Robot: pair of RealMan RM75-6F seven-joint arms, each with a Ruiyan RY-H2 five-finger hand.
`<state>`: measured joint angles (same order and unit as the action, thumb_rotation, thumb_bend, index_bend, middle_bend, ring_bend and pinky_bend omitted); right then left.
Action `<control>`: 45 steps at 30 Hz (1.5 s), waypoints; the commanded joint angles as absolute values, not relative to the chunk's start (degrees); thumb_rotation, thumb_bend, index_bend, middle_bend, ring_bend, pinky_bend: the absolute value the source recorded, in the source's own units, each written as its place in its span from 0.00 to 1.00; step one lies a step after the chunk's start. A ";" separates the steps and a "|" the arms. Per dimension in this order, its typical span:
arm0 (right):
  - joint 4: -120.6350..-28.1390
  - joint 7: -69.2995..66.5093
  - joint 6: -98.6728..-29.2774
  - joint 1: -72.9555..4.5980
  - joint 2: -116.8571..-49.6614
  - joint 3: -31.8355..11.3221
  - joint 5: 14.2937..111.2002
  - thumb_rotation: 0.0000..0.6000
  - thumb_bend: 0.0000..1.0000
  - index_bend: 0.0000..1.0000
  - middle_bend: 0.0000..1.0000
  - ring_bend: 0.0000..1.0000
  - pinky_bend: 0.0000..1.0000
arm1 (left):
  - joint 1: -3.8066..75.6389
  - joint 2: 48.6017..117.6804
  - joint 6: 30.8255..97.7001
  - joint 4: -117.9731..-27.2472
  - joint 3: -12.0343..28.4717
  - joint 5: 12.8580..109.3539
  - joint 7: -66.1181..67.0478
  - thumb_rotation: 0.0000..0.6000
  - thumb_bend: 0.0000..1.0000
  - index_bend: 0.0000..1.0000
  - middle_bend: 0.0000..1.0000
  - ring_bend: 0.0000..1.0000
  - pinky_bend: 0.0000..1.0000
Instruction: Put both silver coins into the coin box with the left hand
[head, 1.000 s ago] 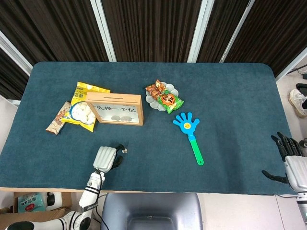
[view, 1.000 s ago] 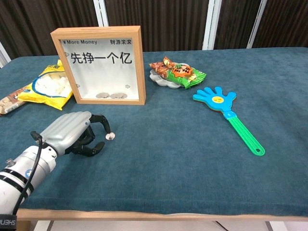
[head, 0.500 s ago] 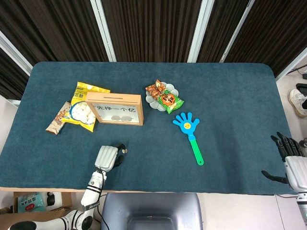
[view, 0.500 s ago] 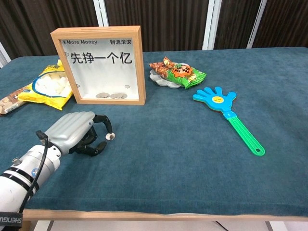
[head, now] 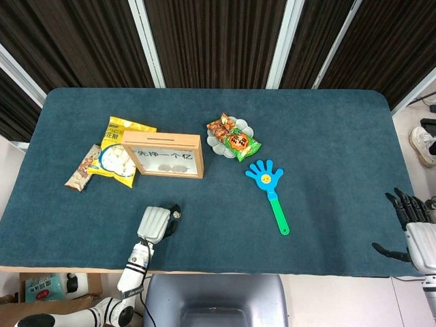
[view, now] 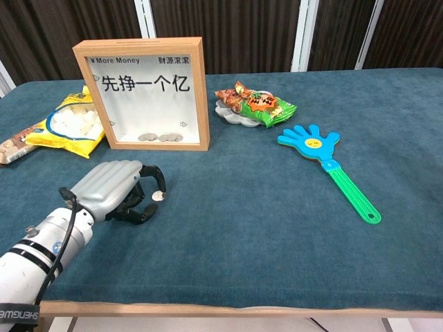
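Reaching low over the blue felt table near its front edge, the left hand lies knuckles-up, fingers curled down and inward. A fingertip sits right at a small silver coin on the cloth; whether the coin is actually pinched can't be told from either view (head view shows only a pale speck by the hand). The right hand hovers at the table's far right edge w/ dark fingers spread apart, holding nothing.

The coin box, a wooden frame w/ a clear front, stands upright just beyond the left hand. It reads "¥ More Money" top left, small Chinese characters top right, and large "先挣一个亿" across the middle. Several coins lie inside at its bottom.
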<state>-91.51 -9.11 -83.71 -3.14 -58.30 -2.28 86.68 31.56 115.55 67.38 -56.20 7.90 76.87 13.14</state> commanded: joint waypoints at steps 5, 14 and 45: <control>-91.76 -8.65 -84.07 -2.95 -58.17 -2.25 86.78 1.00 0.15 0.00 0.00 0.00 0.00 | 31.51 115.65 66.89 -55.83 7.93 76.90 12.59 1.00 0.41 0.43 1.00 1.00 1.00; -91.36 -9.14 -85.18 -2.52 -58.13 -2.34 87.19 1.00 0.15 0.00 0.00 0.00 0.00 | 31.50 115.78 66.29 -55.74 7.99 77.06 12.02 1.00 0.41 0.44 1.00 1.00 1.00; -90.86 -11.09 -86.05 -1.99 -57.72 -2.77 87.03 1.00 0.15 0.00 0.00 0.00 0.00 | 31.84 116.67 65.89 -50.85 8.46 77.92 9.74 1.00 0.41 0.48 1.00 1.00 1.00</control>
